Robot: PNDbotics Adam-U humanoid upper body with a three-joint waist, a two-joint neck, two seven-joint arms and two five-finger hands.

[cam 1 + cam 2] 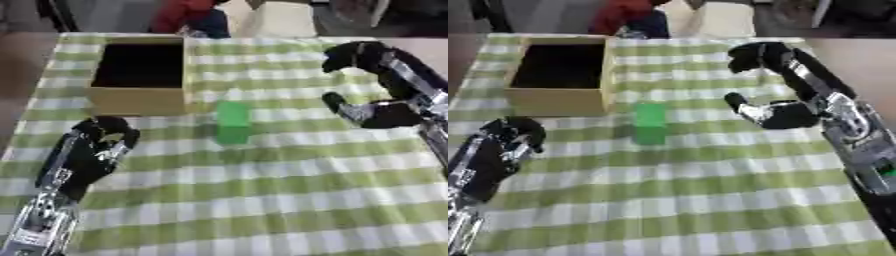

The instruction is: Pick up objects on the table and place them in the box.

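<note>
A green block (233, 122) stands upright on the checked tablecloth, just right of the cardboard box (140, 101), whose dark inside shows nothing. My right hand (785, 112) hovers to the right of the block, apart from it, fingers arched forward and thumb pointing left, nothing held. My left hand (96, 147) sits at the lower left with its fingers curled in, holding nothing.
The green-and-white checked table (262, 200) stretches toward me below the block. The table's far edge runs behind the box, with a person's red and dark clothing (188, 17) beyond it.
</note>
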